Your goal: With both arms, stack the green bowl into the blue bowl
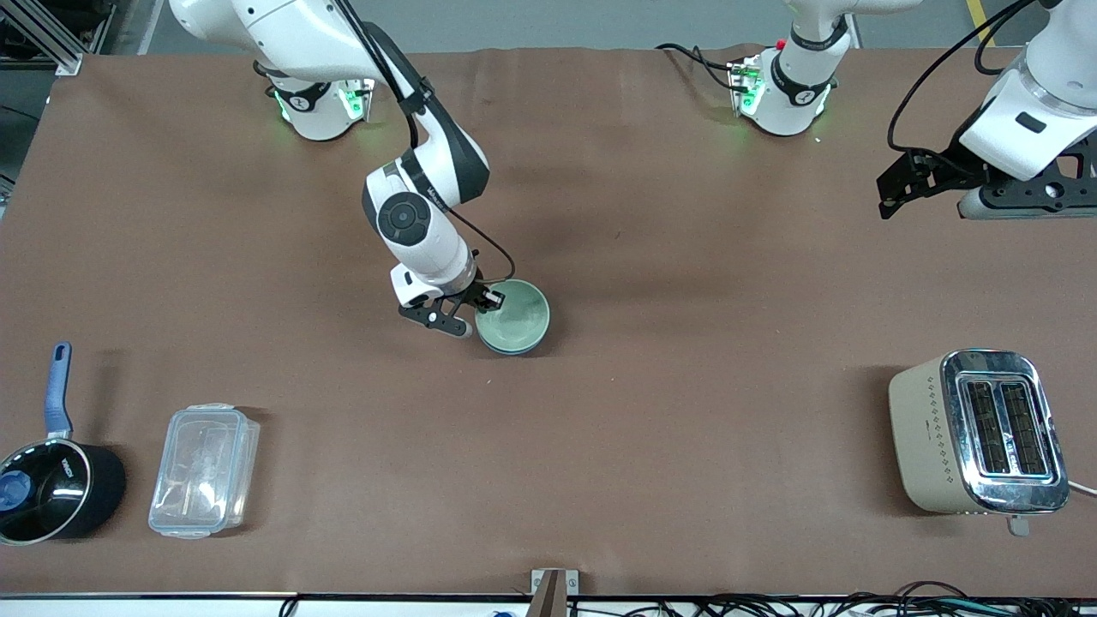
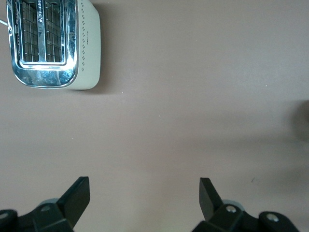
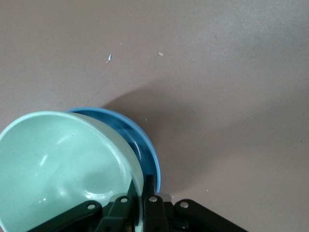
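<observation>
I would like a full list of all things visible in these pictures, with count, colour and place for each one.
green bowl: one, pale mint green, mid-table, tilted inside the blue bowl, rim gripped by the right claw.
blue bowl: one, sky blue, on the table under the green bowl.
saucepan: one, black with blue handle, at the right arm's end, near the front camera.
plastic container: one, clear, beside the saucepan.
toaster: one, beige and chrome, at the left arm's end.
table: one, brown cover.
right claw: one, black, shut on the green bowl's rim.
left claw: one, black, open, waiting over bare table.
</observation>
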You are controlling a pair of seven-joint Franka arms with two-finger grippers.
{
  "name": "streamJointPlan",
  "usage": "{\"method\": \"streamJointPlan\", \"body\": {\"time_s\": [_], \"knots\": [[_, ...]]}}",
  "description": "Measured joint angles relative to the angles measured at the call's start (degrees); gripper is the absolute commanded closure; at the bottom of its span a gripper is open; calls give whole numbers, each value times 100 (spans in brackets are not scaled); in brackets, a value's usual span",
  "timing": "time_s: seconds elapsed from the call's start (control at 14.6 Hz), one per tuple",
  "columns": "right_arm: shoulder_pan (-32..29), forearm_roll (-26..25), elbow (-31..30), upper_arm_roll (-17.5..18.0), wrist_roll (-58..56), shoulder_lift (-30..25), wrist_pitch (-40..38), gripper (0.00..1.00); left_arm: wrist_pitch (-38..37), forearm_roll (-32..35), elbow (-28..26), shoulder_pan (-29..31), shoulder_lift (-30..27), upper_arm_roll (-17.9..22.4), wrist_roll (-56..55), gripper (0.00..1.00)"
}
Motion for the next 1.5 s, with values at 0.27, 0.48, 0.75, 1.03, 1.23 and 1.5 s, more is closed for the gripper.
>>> {"method": "streamJointPlan", "body": {"time_s": [0.27,0.48,0.75,1.03,1.23,1.5], "knots": [[0,0,0,-19,1,23,28,41,0,0,3,0,-6,0,1,0],[0,0,0,-20,5,23,18,0,15,0,4,-1,-6,0,3,0],[-8,0,307,-168,4,-56,-730,0,76,0,4,-2,-6,0,3,0],[-46,-301,1220,-790,-43,-659,-2606,0,92,0,10,-3,-6,-1,3,0],[-94,-1112,1378,-1182,-95,-1449,-3296,0,92,0,14,-3,-6,-1,4,0],[-329,-1372,1391,-1698,-1030,-2254,-3810,0,92,15,49,2,-6,0,19,0]]}}
